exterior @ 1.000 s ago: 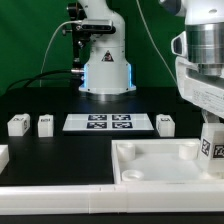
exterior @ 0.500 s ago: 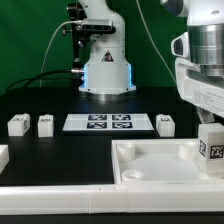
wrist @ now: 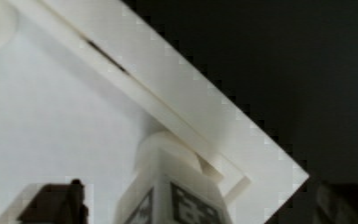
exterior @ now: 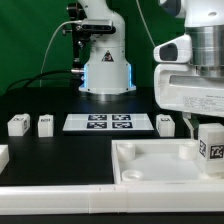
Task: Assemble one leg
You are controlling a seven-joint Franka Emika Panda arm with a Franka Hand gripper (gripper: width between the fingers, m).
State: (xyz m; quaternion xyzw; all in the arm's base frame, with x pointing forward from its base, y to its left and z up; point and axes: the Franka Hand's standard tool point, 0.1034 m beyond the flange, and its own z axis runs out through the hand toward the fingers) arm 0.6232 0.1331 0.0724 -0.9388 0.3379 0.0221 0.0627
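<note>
Leg stands upright in the corner socket of the large white tray-like piece, at the exterior view's right, marker facing the camera. It sits there because that socket is where it joins. It looks inserted, but how deep or tight can't be told.

Gripper hangs over the leg, straddling it. Jaws look spread. In the wrist view one dark finger sits clearly apart from the leg, with a gap between them. The other finger is hard to make out against the dark surface. Judgement: the leg is not clamped right now, and the jaws are lined up on it for a grip or a twist to seat it.

Three spare legs sit loose on the black surface: two at the exterior view's left and one just behind the tray piece. They are well apart from the work, so no collision risk. Marker board lies flat between them.

Risk: the leg tips if it is nudged before it is fully seated.
</note>
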